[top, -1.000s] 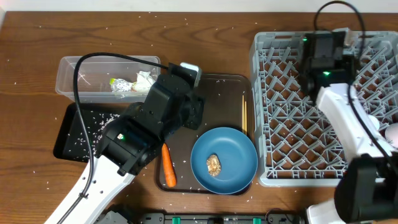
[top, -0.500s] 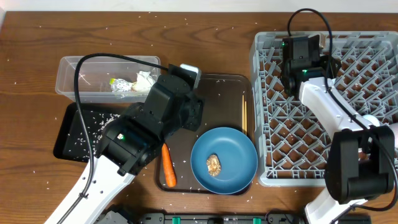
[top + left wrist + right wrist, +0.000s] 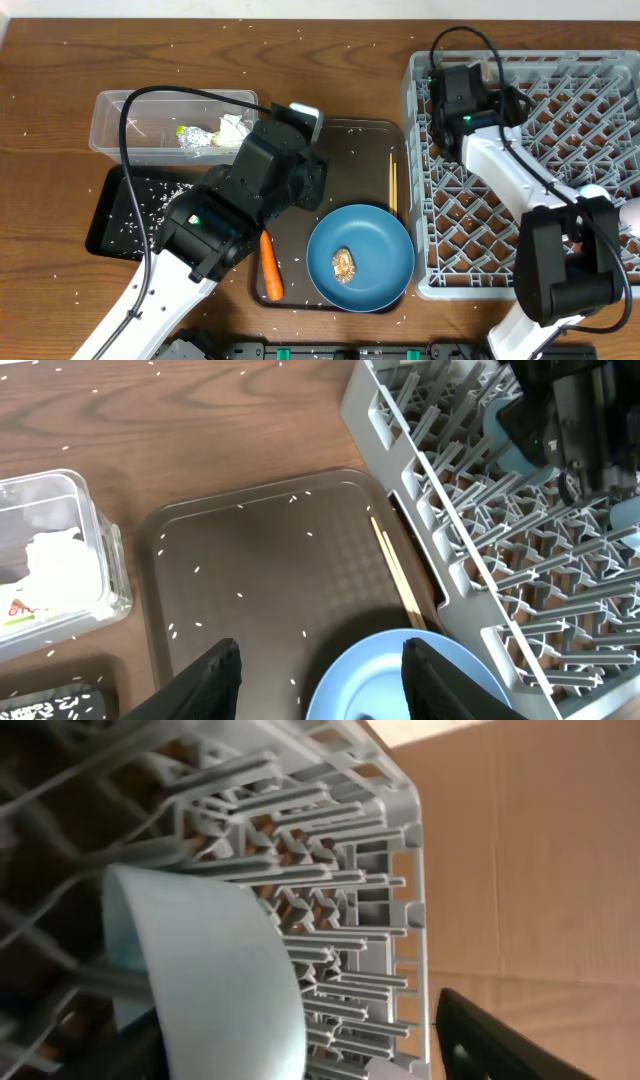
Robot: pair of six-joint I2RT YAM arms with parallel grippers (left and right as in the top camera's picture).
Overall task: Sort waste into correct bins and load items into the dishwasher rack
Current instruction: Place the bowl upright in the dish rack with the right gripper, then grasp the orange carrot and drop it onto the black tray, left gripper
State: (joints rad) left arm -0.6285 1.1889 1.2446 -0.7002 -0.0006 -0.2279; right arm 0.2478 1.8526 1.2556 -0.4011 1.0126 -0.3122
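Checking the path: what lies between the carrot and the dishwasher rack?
The blue plate with a brown food lump on it, seen in the overhead view.

A brown wooden counter (image 3: 330, 40) with lengthwise grain fills most of the overhead frame, evenly lit, with only soft shadows. In the right wrist view, a flat tan surface (image 3: 520, 850) resembling cardboard, with one faint seam, fills the right side.

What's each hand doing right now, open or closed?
Left hand: open, empty.
Right hand: open, its visible finger clear of the light blue cup in the rack.
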